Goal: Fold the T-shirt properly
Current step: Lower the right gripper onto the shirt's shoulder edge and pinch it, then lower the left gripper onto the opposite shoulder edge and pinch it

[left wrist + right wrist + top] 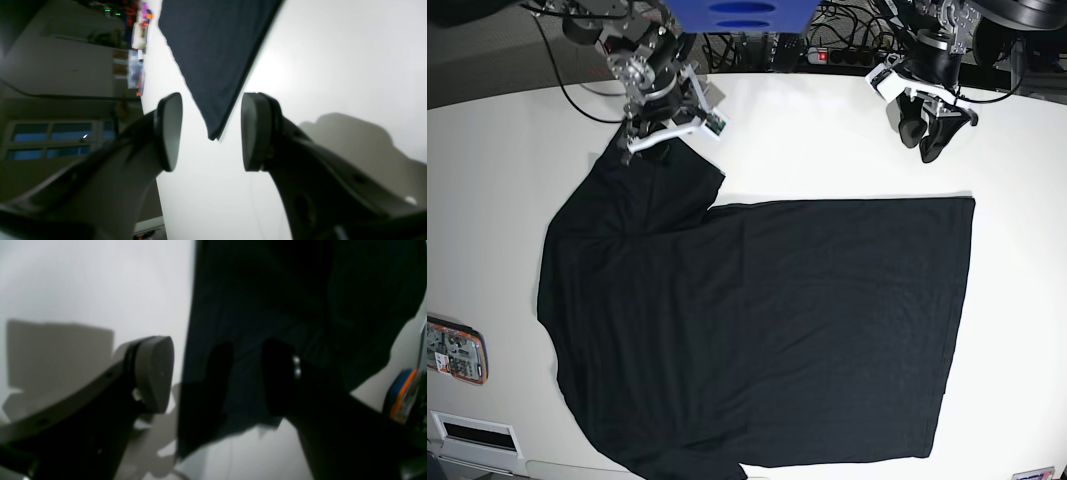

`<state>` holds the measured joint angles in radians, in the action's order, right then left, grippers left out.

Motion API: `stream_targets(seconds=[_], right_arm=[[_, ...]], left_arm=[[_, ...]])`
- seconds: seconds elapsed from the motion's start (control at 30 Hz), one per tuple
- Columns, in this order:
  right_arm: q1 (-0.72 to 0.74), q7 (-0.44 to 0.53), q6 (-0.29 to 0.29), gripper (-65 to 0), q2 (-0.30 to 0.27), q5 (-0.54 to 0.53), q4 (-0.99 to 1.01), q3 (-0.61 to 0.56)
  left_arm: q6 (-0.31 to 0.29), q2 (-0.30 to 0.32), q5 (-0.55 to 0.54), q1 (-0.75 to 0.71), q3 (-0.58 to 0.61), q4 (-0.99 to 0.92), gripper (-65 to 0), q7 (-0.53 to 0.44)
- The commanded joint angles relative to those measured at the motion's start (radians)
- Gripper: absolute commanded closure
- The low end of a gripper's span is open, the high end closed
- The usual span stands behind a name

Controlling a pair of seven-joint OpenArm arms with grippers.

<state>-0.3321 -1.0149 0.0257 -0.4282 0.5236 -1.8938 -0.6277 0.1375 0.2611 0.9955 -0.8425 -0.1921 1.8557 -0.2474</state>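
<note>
The black T-shirt (757,330) lies spread on the white table (827,150), with one sleeve (662,185) reaching toward the far left. My right gripper (659,140) sits at that sleeve's far edge. In the right wrist view the right gripper (217,376) stands open, its pads (155,373) wide apart over the dark cloth (267,306) and nothing pinched. My left gripper (922,140) hovers at the far right, short of the shirt's corner (967,202). It is open in the left wrist view (211,131), with the shirt's corner (213,133) ahead of its pads, untouched.
A small orange and blue object (455,350) lies at the table's left edge and shows in the right wrist view (400,396). A white box (472,432) sits at the near left corner. Cables and a power strip (842,55) run along the back.
</note>
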Motion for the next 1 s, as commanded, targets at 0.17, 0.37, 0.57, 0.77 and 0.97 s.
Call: stream_targets(seconds=[0.17, 0.37, 0.57, 0.77, 0.97], right_arm=[[0.032, -0.040, 0.036, -42.1, -0.004, -0.056, 0.211, 0.061], [0.029, -0.035, 0.036, -42.1, -0.004, -0.056, 0.247, 0.087], [0.024, -0.038, 0.036, -34.0, -0.004, -0.056, 0.224, 0.082], [-0.020, -0.035, 0.036, 0.0, -0.004, -0.056, 0.152, 0.087], [-0.023, -0.043, 0.035, 0.0, -0.004, -0.058, 0.090, 0.087]], left_arm=[[0.020, 0.008, -0.007, -0.005, 0.003, 0.003, -27.3, -0.010], [0.020, 0.007, -0.007, -0.005, -0.004, 0.002, -27.3, -0.010], [0.020, 0.004, -0.007, -0.005, -0.004, 0.002, -27.3, -0.010], [0.020, 0.000, -0.007, 0.027, -0.005, -0.009, -27.3, -0.010], [0.020, -0.001, -0.007, 0.056, -0.005, -0.015, -27.3, 0.078]])
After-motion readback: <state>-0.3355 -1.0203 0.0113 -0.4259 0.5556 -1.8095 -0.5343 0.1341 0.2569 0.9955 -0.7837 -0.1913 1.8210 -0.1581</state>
